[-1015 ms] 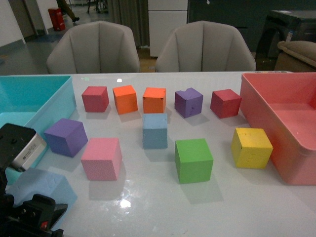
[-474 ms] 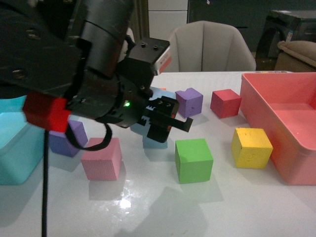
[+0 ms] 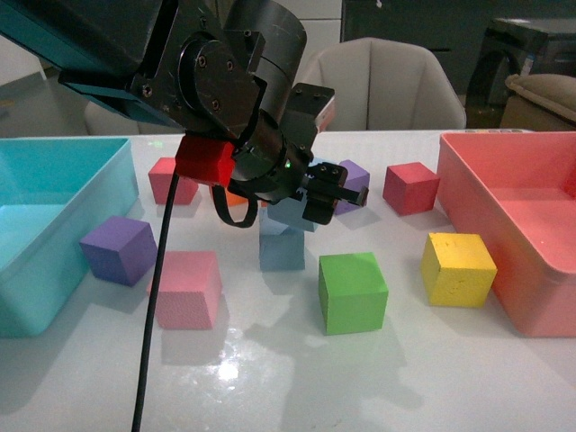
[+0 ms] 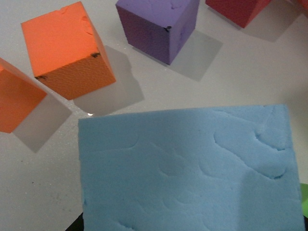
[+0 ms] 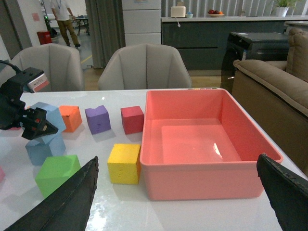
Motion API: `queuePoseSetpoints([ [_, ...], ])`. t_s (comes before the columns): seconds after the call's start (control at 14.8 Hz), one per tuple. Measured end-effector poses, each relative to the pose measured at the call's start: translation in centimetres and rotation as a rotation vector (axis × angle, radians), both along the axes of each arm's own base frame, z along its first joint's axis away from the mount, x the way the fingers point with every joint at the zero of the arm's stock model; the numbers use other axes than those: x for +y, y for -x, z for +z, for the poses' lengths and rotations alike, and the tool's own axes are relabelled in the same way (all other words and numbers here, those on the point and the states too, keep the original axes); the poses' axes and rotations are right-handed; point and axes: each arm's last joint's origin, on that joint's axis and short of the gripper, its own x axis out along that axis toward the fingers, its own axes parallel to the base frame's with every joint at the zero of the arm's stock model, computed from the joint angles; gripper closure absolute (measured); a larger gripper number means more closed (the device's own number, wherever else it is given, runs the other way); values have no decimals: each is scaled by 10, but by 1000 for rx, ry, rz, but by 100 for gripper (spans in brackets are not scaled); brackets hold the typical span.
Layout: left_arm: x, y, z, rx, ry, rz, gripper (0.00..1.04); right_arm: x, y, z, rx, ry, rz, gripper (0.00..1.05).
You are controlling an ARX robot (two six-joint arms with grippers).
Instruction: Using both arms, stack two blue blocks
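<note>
Two blue blocks meet near the middle of the white bench. The lower blue block rests flat on the bench, between and a little beyond a pink cube and a green cube. The upper blue block hangs tilted directly over it, clamped between the left arm's fingers, which are closed onto its sides. Its lowest corner is at the lower block's top face, though whether the two touch cannot be told. In the left wrist view the held block's dented foam face fills the foreground, with an orange cube and a purple cube on the bench beyond it. The right arm's fingers are spread wide with nothing between them, well apart from both blocks. They face a pink bin with a yellow cube just beside it. A turquoise bin stands at the left of the bench.
</note>
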Motion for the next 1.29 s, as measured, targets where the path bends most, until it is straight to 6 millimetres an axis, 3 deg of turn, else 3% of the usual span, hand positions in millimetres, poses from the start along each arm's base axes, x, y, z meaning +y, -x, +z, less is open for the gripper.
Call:
queuePoseSetpoints([
  [0.27,12,-15,-2,16,11,47,54,0,0,0,0,0,0,6],
  [0.54,20,-18,-7,41,22,65,54,0,0,0,0,0,0,6],
  [0.95,16,-14,-17,74,31,55,54,0,0,0,0,0,0,6],
  [1.02,17,-14,-17,69,33,57,48,0,0,0,0,0,0,6],
  [1.29,17,-15,-17,60,33,62,5,0,0,0,0,0,0,6],
])
